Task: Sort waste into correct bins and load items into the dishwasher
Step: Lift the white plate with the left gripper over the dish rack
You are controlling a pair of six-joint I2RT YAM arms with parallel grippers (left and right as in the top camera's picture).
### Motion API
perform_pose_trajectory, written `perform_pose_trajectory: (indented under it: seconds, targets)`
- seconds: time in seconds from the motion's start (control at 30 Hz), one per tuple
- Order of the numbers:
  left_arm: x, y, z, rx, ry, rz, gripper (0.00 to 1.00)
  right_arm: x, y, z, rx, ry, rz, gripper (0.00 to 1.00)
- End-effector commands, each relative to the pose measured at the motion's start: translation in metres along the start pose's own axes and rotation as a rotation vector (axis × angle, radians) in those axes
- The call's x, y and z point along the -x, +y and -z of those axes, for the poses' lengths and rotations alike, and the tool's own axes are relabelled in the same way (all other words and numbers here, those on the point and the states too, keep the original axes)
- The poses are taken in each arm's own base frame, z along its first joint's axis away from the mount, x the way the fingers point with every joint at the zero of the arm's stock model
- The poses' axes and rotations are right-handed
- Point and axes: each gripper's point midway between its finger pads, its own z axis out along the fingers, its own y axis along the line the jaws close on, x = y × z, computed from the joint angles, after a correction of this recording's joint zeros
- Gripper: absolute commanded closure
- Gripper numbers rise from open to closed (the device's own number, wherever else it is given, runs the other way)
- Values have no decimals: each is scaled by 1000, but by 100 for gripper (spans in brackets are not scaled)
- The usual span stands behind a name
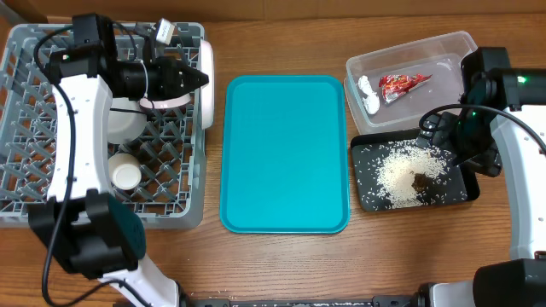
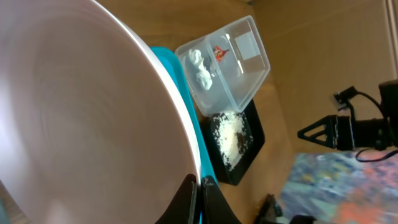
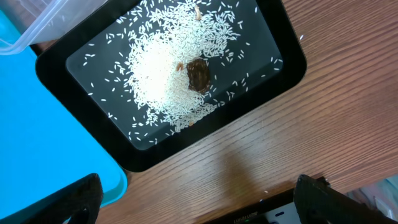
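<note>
The large white plate (image 1: 207, 95) stands on edge at the right side of the grey dishwasher rack (image 1: 21, 128). My left gripper (image 1: 202, 79) is shut on its rim; in the left wrist view the plate (image 2: 81, 112) fills the left and the fingers (image 2: 186, 196) pinch its edge. A white bowl (image 1: 124, 124) and a white cup (image 1: 126, 175) sit in the rack. A pinkish bowl (image 1: 166, 101) lies partly under the arm. The clear tub (image 1: 465, 40) holds the red wrapper (image 1: 403, 83) and tissue (image 1: 368, 94). The black tray (image 3: 74, 53) holds rice (image 3: 155, 81) and a brown scrap (image 3: 198, 74). My right gripper (image 3: 199, 205) hangs open and empty over its near edge.
The flat teal tray (image 1: 286, 153) lies in the middle of the wooden table, between the rack and the two bins. The black tray (image 1: 363, 200) sits just in front of the clear tub, close to the teal tray's right edge.
</note>
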Motion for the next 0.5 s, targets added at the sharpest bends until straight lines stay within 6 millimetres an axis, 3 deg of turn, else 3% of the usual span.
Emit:
perform_pose_trajectory:
  seconds: [0.0, 0.07, 0.47]
  targets:
    - [4, 9, 3, -70, -15, 14, 96, 4, 0, 10, 19, -36, -11, 0]
    - [3, 12, 5, -95, -19, 24, 96, 4, 0, 10, 19, -36, -11, 0]
    - [10, -13, 16, -261, -72, -3, 96, 3, 0, 10, 18, -33, -10, 0]
